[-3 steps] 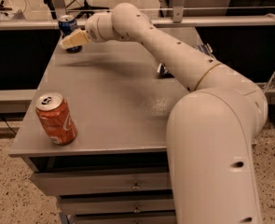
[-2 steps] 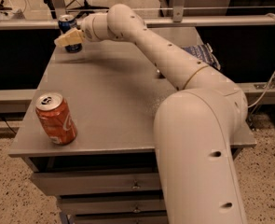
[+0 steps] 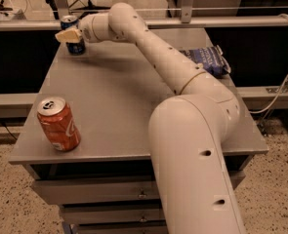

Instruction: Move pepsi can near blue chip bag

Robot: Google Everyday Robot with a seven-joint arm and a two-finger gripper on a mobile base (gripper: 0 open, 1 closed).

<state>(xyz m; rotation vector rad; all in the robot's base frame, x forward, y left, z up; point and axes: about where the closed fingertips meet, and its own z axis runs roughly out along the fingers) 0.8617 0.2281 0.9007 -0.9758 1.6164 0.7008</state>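
Note:
The pepsi can [image 3: 69,22], dark blue with a silver top, stands upright at the far left corner of the grey table [image 3: 119,96]. My gripper [image 3: 68,35] is at the can, reaching from the right; its pale tip covers the can's middle. The blue chip bag [image 3: 208,60] lies flat near the table's far right edge, well apart from the can, with my arm stretched across the table between them.
A red-orange soda can [image 3: 59,124] stands upright near the table's front left corner. My arm's large base link [image 3: 192,160] covers the front right of the table. A metal rail [image 3: 182,22] runs behind the table. Drawers sit below the tabletop.
My arm has swung left and my gripper has moved up to the pepsi can. The chip bag, hidden behind the arm before, now shows. The red-orange can has not moved.

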